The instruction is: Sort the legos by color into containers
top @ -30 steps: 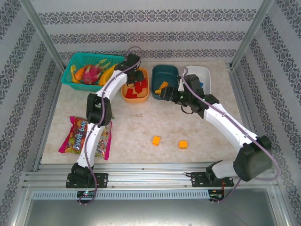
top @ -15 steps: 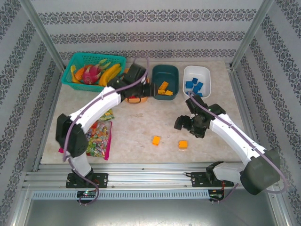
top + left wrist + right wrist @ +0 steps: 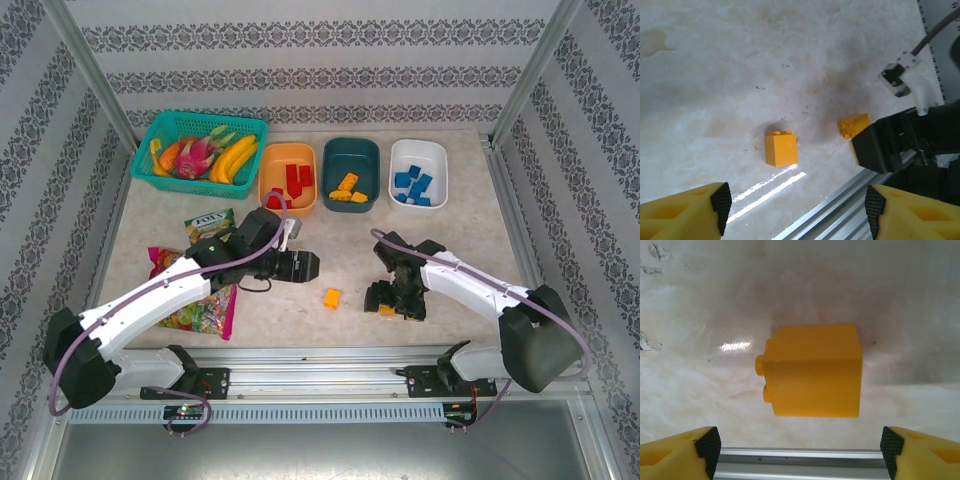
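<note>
1. Both arms have left the bowls. The left arm (image 3: 150,300) has swung back from the orange bowl (image 3: 275,160) and the right arm (image 3: 470,283) from the teal bowl (image 3: 350,155). The right now reaches low over the near part of the counter (image 3: 340,240), the left still higher up.
2. The left pincer (image 3: 312,266) has its jaws apart and empty. In its wrist view the left brick (image 3: 781,148) lies ahead of the fingers, untouched.
3. The right pincer (image 3: 393,300) has dropped over the right brick (image 3: 815,370). Its jaws stand apart on either side, not yet clamped.
4. Meaning: the last deliveries appear complete. Red bricks (image 3: 295,182) lie in the orange bowl, orange bricks (image 3: 347,188) in the teal bowl and blue bricks (image 3: 412,185) in the white bowl (image 3: 418,155). The two orange bricks on the counter appear to be all that is left; both belong in the teal bowl.
5. Room: striped patterned wallpaper on three sides, metal corner posts and a rail along the near edge.
6. Counter: pale, marble-look and glossy, with glare streaks and dark scuffs near the bricks.
7. A fruit basket (image 3: 205,115) stands at the far left. A candy bag (image 3: 165,265) and a green packet (image 3: 210,225) lie at the left, apart from the bricks.
</note>
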